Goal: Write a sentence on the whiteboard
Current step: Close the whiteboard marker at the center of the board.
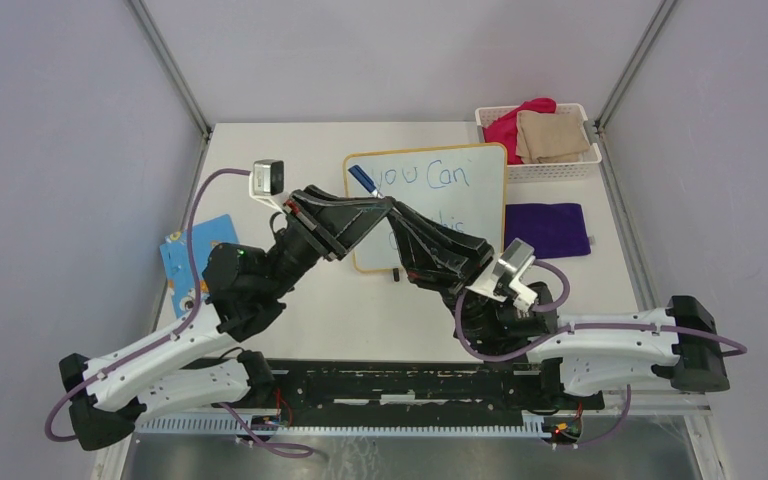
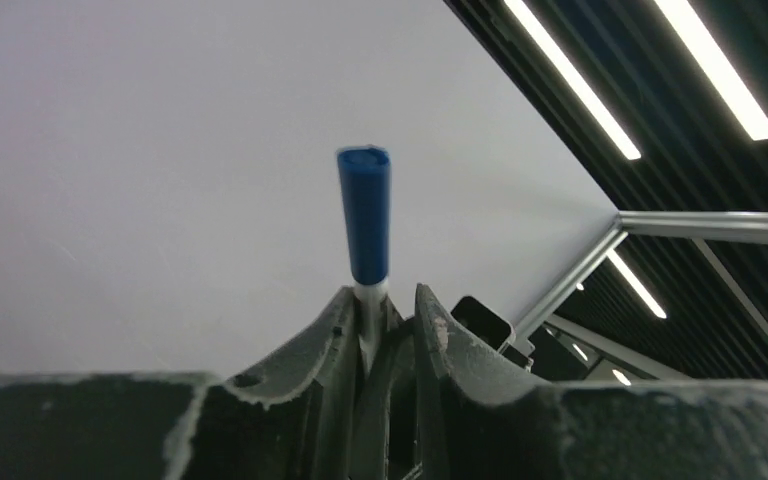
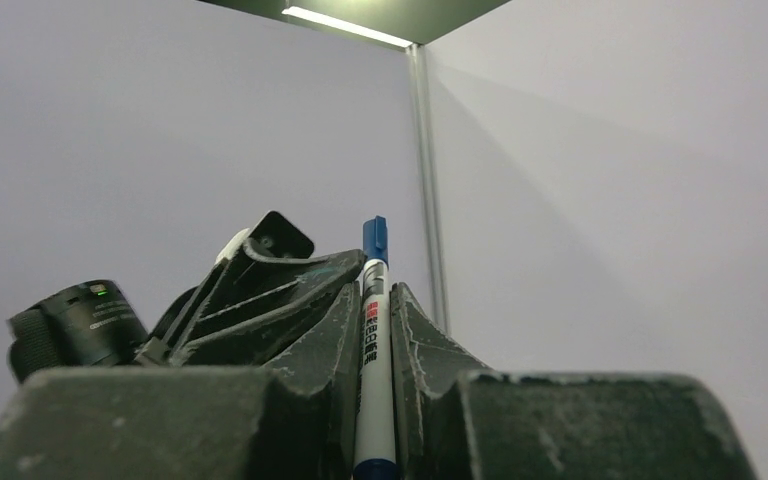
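A blue handwritten sentence (image 1: 422,178) is carried by the yellow-rimmed glossy whiteboard (image 1: 482,205). Writing is judged done, with only putting away left. Above the whiteboard, a blue-capped white marker (image 3: 373,330) is pinched by the right tool (image 3: 375,290). The left tool (image 2: 385,297) appears slightly spread.

view: left wrist | left pincer (image 2: 385,300): bottom centre, jaws slightly apart | marker (image 2: 364,215): upright between them, blue cap uppermost, pale barrel against the frame-left finger (image 2: 332,335) | behind: pale wall (image 2: 160,150) | right side: metal frame bar (image 2: 570,282), ceiling light strips (image 2: 570,75)
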Controlling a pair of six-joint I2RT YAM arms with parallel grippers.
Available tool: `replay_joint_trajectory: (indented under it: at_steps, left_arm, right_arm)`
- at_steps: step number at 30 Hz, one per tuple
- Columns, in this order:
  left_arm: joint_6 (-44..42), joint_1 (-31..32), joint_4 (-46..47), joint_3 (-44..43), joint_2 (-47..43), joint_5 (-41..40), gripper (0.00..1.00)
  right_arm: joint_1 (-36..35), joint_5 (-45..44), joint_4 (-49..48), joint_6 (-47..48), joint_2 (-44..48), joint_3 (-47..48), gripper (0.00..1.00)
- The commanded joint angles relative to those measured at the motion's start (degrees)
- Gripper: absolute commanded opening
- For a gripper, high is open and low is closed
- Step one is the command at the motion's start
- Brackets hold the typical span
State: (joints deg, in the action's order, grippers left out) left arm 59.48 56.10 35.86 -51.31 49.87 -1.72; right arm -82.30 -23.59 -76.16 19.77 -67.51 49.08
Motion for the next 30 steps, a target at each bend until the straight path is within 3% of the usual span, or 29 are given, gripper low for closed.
replay_joint_trajectory:
  at_steps: [1,12,20,30]
  left_arm:
    - [-1.21,3.41,-8.81,1.51,1.85,11.23,0.37]
    - [-5.05,3.35,-11.82,1.04,-2.85,4.05,0.57]
    - [-8.92,3.32,-12.65,0.32,-8.77,-6.96,0.61]
    - [-10.7,3.34,-11.44,-3.95,-5.69,-1.33,0.61]
  right_arm:
    - [0.65,0.57,2.85,0.36,-0.62,3.15,0.0]
    - [0.65,1.33,3.22,-1.32,1.79,1.18,0.0]
    - [0.65,2.9,3.12,-3.79,2.99,0.14,0.0]
    - [0.61,3.17,4.09,-5.57,2.83,0.05,0.0]
